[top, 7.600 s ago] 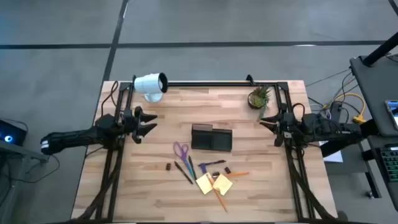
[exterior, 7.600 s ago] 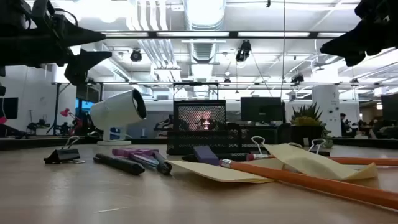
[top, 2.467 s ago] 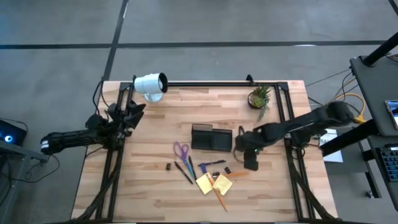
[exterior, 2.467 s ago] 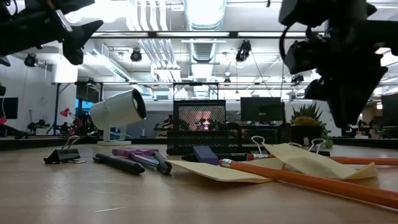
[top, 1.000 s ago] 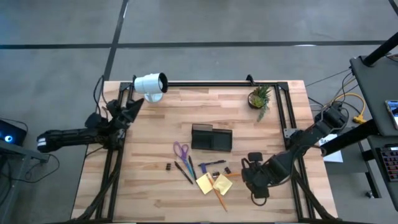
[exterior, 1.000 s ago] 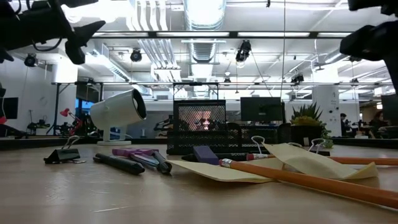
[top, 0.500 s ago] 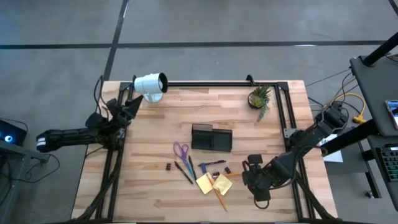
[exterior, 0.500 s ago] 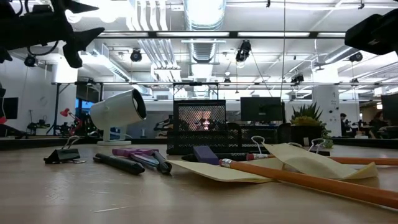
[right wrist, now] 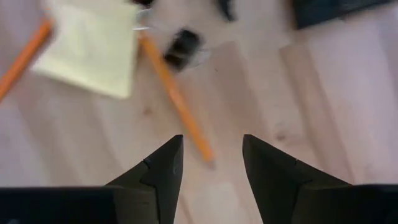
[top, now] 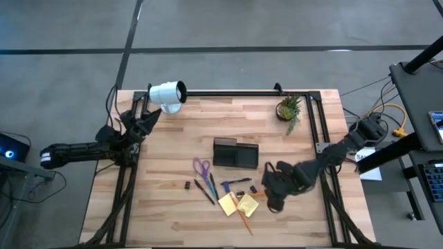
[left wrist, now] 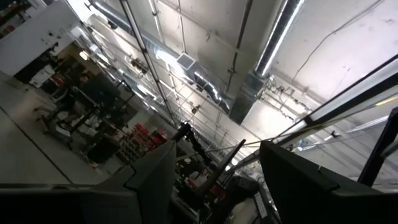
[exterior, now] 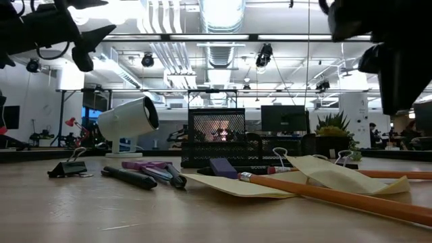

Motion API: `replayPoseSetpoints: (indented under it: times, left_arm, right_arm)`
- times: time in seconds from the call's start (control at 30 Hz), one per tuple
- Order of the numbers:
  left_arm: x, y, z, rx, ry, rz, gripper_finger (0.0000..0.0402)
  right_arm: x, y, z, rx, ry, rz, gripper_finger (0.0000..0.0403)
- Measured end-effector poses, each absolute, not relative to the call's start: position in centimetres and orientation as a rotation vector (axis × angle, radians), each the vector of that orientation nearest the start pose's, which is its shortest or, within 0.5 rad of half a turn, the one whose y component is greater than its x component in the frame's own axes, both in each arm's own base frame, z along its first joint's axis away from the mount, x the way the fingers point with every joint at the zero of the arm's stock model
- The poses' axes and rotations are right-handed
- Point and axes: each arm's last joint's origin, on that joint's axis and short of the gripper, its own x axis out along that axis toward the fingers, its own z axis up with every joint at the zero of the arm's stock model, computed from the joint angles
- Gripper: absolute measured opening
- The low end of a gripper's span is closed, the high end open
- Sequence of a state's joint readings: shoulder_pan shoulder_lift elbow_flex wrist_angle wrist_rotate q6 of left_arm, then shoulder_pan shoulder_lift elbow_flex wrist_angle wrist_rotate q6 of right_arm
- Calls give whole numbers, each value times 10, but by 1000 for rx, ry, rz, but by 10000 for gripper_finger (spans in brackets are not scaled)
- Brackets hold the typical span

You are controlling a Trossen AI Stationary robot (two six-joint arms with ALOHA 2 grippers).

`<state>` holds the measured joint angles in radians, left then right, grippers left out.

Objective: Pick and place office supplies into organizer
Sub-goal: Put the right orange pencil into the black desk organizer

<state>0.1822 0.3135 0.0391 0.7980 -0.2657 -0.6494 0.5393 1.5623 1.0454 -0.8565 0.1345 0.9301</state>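
From above, the right gripper has swung in over the bench toward the orange pencil, while the organizer holds nothing yet and the left gripper waits by the far-left edge. At bench height, a yellow sticky pad lies untouched. Through the right wrist, the fingers are partly open, holding nothing, just above the pencil, so a pick looks close.

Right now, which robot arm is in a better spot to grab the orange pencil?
The right one, probably. Its open tool hangs just above the orange pencil beside the yellow sticky pad. The left tool waits by the table's far left edge, pointing up at the ceiling.
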Motion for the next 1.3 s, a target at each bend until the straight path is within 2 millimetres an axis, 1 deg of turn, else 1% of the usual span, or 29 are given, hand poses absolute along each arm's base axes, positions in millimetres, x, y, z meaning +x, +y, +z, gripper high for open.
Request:
replayPoseSetpoints:
  times: [0.1, 0.2, 0.33, 0.43, 0.47, 0.53, 0.57, 0.67, 0.73, 0.8, 0.9, 1.07, 1.17, 1.3]
  left_arm:
    - [102, 26, 224, -645, -647, 253, 216]
    - [101, 26, 224, -645, -648, 253, 216]
    - [101, 27, 224, -644, -647, 254, 216]
    - [103, 27, 222, -645, -630, 260, 216]
    - [104, 27, 221, -645, -623, 262, 216]
    - [105, 27, 220, -645, -611, 265, 216]
    - [106, 27, 219, -644, -607, 267, 216]
    - [109, 28, 217, -645, -579, 277, 216]
    - [110, 28, 215, -645, -563, 284, 216]
    - [112, 28, 214, -645, -551, 289, 216]
    - [114, 29, 212, -645, -533, 295, 216]
    - [117, 29, 209, -645, -508, 304, 216]
    - [118, 30, 208, -645, -496, 308, 216]
    - [119, 30, 207, -645, -486, 312, 216]
  right_arm:
    - [244, 135, 203, 369, 1310, -318, 155]
    - [245, 136, 202, 422, 1291, -350, 152]
    - [246, 135, 191, 430, 1285, -381, 151]
    - [247, 140, 182, 552, 1337, -387, 152]
    - [247, 142, 180, 558, 1357, -376, 152]
    - [248, 147, 174, 501, 1373, -318, 153]
    - [250, 150, 172, 449, 1367, -257, 154]
    - [257, 159, 171, 206, 1323, -48, 163]
    - [256, 160, 165, 55, 1335, 24, 172]
    - [257, 160, 161, -26, 1345, 74, 182]
    - [258, 156, 157, -68, 1354, 91, 197]
    - [265, 151, 150, -53, 1354, 76, 206]
    - [270, 149, 144, -44, 1340, 103, 202]
    - [275, 148, 138, -25, 1329, 122, 185]
